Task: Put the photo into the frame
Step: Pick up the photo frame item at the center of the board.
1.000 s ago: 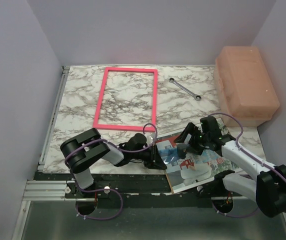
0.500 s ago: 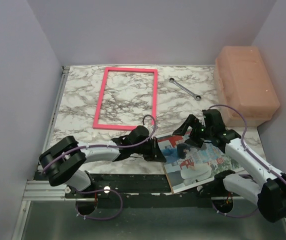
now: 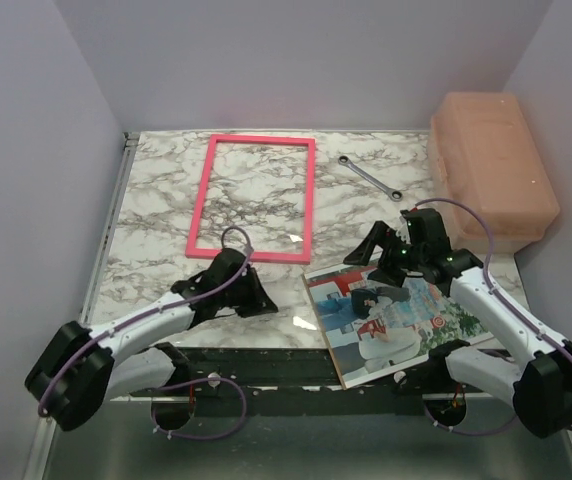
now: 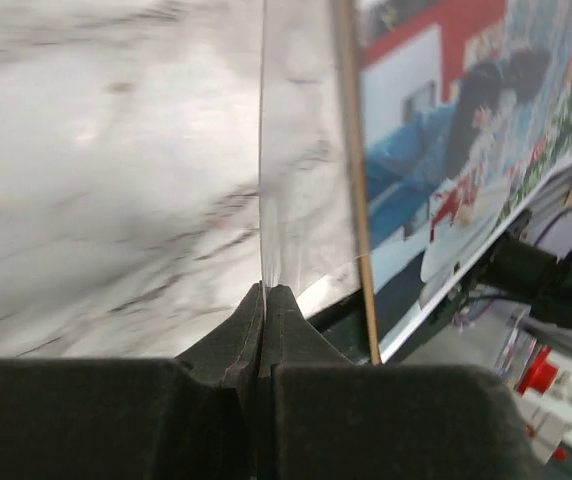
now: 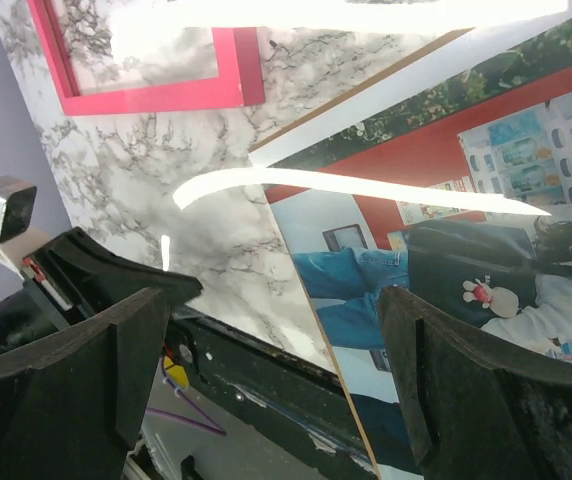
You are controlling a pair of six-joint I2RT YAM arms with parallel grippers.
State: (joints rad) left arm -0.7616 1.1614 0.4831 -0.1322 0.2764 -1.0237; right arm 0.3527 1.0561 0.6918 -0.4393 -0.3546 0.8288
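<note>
We see the glossy rectangular photo [image 3: 406, 320] of two people at red-and-white vending machines lying face up, just near-right of the thin bright pink rectangular frame [image 3: 253, 197]; its lettering is too small to read. Our left gripper [image 4: 263, 300], near the frame's front edge, is pinched tight on a thin clear sheet [image 4: 301, 200]. Our right gripper [image 5: 281, 300] gapes wide over the photo, holding nothing

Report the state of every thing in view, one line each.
frame: pink face up, flat, empty
photo: face up, flat, outside the frame
clear sheet: one edge pinched
left tool: shut on the clear sheet
right tool: open, above the photo, holding nothing
wrench: lying flat, untouched
orange box: lid on
</note>
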